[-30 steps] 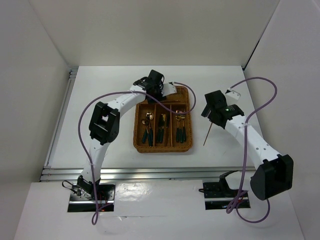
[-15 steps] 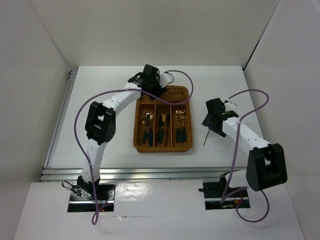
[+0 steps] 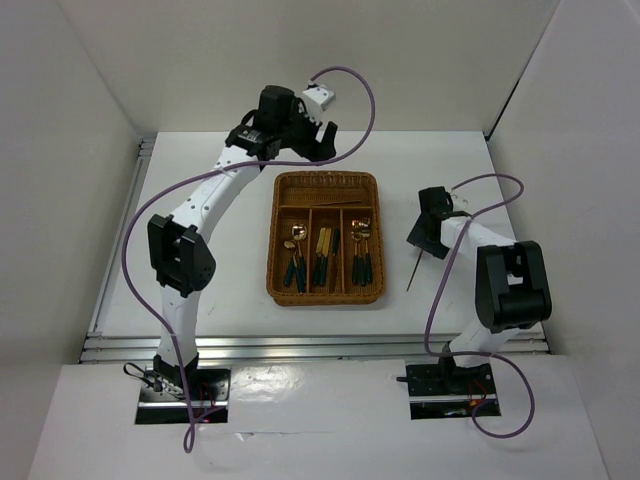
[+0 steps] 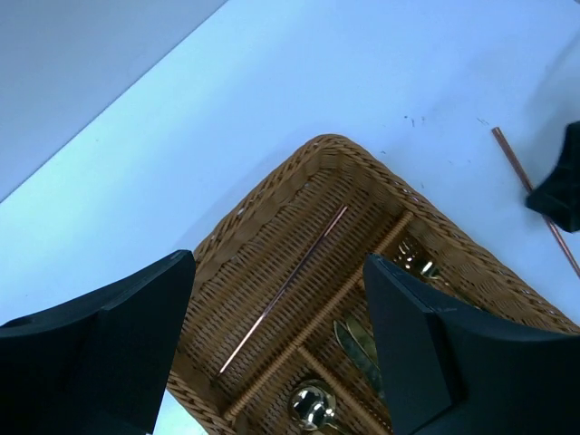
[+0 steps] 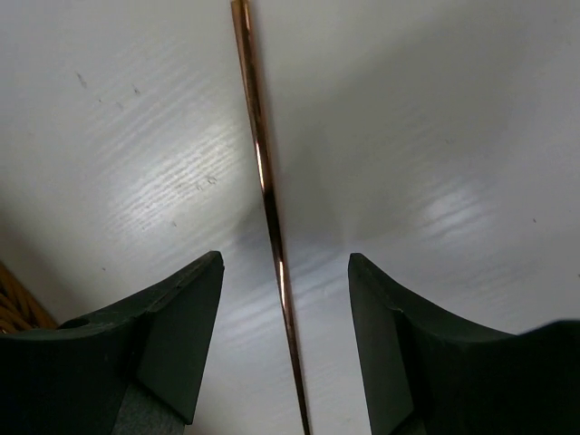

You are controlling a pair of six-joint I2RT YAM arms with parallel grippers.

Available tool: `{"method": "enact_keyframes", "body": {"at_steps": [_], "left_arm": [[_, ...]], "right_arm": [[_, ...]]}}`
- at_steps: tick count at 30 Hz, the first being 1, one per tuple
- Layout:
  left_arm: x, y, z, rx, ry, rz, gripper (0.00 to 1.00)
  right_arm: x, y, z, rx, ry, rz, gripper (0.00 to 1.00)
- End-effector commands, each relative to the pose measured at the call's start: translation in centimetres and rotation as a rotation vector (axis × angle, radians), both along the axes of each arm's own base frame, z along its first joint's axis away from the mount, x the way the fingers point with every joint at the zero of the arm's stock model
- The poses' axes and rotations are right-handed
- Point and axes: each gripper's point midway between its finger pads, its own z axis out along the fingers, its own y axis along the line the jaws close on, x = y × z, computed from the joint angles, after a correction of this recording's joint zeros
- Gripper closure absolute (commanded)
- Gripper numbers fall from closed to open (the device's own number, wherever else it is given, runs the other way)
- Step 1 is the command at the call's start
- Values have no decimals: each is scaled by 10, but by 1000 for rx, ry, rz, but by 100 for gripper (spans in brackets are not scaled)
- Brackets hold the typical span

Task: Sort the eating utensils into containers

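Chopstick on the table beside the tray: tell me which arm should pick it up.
Right. The right tool, open, straddles that chopstick, one finger on each side. The left tool, open and empty, hangs raised near the far end of the tray, farther from it.

White table (image 3: 400, 160) carrying two things
A brown wicker tray (image 3: 273, 250) sits near the middle; one thin copper-coloured chopstick (image 3: 413, 275) lies flat on the bare surface to its right, apart from it.

We note: honey-brown woven tray (image 4: 272, 195) beyond black left fingers (image 4: 100, 353); shiny copper chopstick (image 5: 265, 181) between black right fingers (image 5: 172, 335); white table (image 5: 435, 136) beneath.
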Motion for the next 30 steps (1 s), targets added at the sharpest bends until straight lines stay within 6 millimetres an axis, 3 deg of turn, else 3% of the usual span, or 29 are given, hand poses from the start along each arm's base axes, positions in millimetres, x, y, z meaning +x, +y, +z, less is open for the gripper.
{"method": "enact_keyframes", "body": {"at_steps": [1,8,15,25,30], "left_arm": [[-18,-3,32,-81,16,-31,10],[-18,5,31,-68,23,10,12],[-20,2,31,-74,27,-7,12],[-25,2,30,-74,39,-16,12],[-31,-2,32,-93,53,-46,10]], "right_arm": [[30,4,11,3,-84,24,35],[32,-7,-9,-34,-35,-4,38],[45,-23,-8,28,-79,-38,59],[44,-23,-50,24,83,-39,78],[46,-20,-51,40,99,-52,89]]}}
